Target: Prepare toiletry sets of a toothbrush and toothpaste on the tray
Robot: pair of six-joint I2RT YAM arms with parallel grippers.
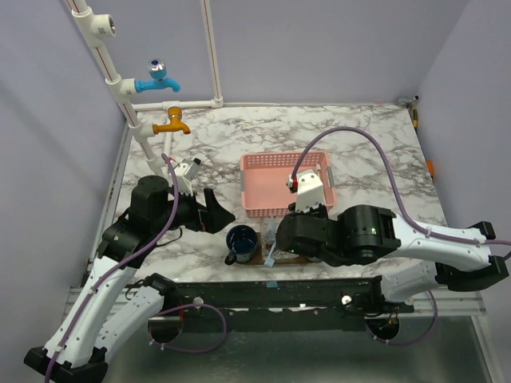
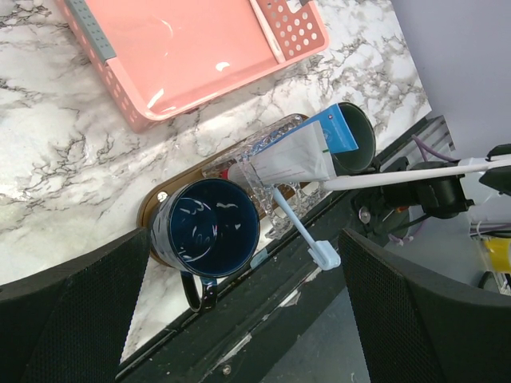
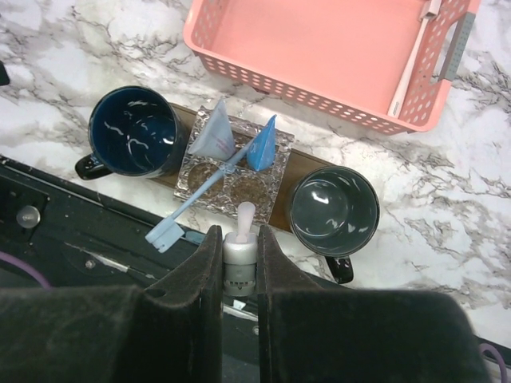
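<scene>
The right gripper is clamped on a white brush. The brush is seen end-on, so its head is hidden and only a pale, pinkish tip shows past the fingers. In the top view this gripper is out of sight under its own arm.

The tip sits over the near edge of the tray, just beside a clear glass dish. The dish lies on the tray between two mugs, a blue mug and a grey mug.

In the dish lie two toothpastes, a pale tube and a blue tube, a little apart; their caps are hard to make out here. One blue brush leans there too, its head past the tray's near edge.

A third brush lies in the pink basket, its top cut off by the frame.

The left gripper is spread wide and holds nothing, with the blue mug and the blue brush's head framed between its fingers.
</scene>
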